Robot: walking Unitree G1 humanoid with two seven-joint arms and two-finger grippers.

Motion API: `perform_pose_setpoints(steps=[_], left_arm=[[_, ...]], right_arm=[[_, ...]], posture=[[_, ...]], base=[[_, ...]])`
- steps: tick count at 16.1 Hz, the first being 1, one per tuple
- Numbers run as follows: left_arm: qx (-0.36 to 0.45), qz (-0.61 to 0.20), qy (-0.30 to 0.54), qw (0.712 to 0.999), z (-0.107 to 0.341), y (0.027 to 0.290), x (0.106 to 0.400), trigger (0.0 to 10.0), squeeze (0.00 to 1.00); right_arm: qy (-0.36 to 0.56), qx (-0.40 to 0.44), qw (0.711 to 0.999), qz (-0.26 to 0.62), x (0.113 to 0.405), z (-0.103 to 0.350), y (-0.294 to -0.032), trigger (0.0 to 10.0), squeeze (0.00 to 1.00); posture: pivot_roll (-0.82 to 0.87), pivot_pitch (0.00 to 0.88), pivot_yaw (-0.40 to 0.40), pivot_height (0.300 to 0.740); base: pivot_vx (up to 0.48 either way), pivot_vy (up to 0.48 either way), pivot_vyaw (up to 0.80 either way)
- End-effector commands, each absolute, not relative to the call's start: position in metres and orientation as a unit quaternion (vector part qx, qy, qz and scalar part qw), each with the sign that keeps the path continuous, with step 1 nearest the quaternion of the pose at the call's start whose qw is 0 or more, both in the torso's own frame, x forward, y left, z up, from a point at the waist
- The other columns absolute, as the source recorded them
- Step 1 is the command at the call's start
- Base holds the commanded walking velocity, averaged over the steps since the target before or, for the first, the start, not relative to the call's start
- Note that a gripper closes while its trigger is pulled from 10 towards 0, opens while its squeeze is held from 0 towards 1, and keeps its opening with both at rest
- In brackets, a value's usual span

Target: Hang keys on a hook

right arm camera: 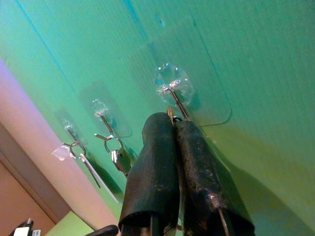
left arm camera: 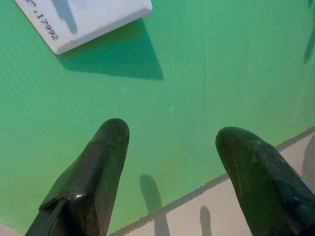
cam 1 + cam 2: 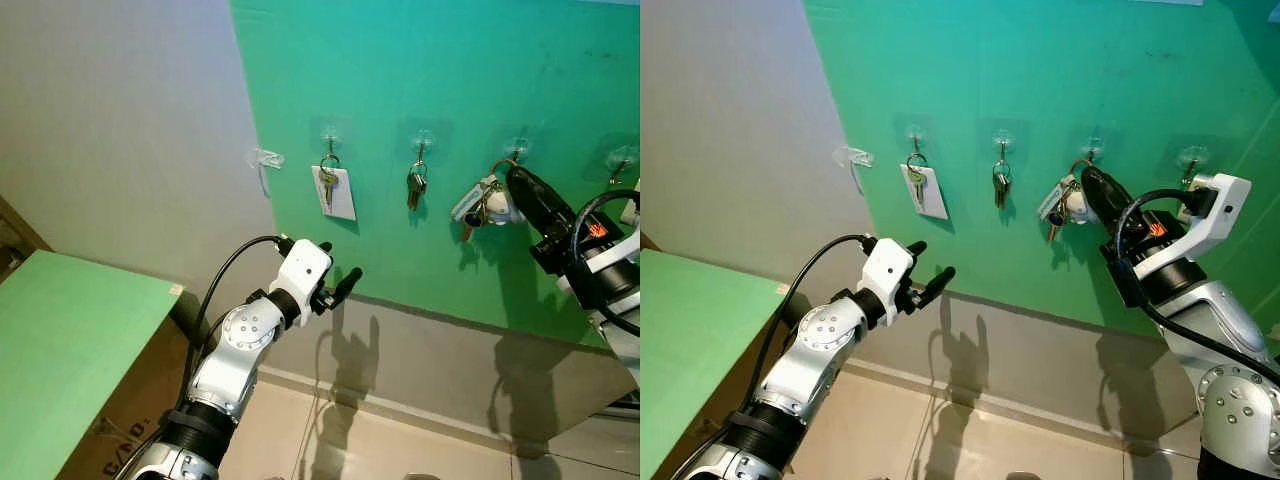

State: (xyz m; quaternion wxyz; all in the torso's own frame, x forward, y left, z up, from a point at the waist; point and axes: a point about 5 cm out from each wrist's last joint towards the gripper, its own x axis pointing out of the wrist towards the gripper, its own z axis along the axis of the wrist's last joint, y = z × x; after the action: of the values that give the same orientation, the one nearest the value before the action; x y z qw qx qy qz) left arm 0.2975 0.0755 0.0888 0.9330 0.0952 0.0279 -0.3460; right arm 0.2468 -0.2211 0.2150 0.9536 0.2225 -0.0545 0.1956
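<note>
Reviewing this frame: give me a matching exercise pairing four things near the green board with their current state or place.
Things:
1. right pincer
2. left pincer
3. key with white tag
4. clear tape at the board's left edge

States:
A. bare, nothing hanging
B. open, held below the board's hooks
C. shut on key bunch at a hook
D. hanging from the leftmost board hook

Pairs: 1-C, 2-B, 3-D, 4-A

You are seeing the right gripper's (image 1: pixel 173 129) closed fingers covering the key ring beneath the hook (image 1: pixel 171 88), and the frame edge is cutting off the white tag's (image 2: pixel 83 19) printed number.
</note>
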Motion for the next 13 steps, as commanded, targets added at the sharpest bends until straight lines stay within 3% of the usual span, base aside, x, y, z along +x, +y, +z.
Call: perform_pose_setpoints(steps=[1,5,13], left_arm=[[0.106,-0.349,0.032,0.931,0.087,0.077,0.297,10.0,0.00],[0.108,-0.351,0.033,0.929,0.087,0.077,0.297,10.0,0.00],[0.111,-0.358,0.034,0.926,0.086,0.075,0.297,10.0,0.00]], right_arm=[[-0.078,0.220,0.955,0.184,0.246,0.222,-0.227,0.0,0.00],[-0.110,0.276,0.934,0.198,0.243,0.235,-0.228,0.0,0.00],[-0.097,0.307,0.922,0.216,0.237,0.232,-0.228,0.0,0.00]], posture=[[-0.22,0.000,0.109,0.740],[-0.22,0.000,0.108,0.740],[-0.22,0.000,0.108,0.740]], base=[[0.000,0.000,0.00],[0.000,0.000,0.00],[0.000,0.000,0.00]])
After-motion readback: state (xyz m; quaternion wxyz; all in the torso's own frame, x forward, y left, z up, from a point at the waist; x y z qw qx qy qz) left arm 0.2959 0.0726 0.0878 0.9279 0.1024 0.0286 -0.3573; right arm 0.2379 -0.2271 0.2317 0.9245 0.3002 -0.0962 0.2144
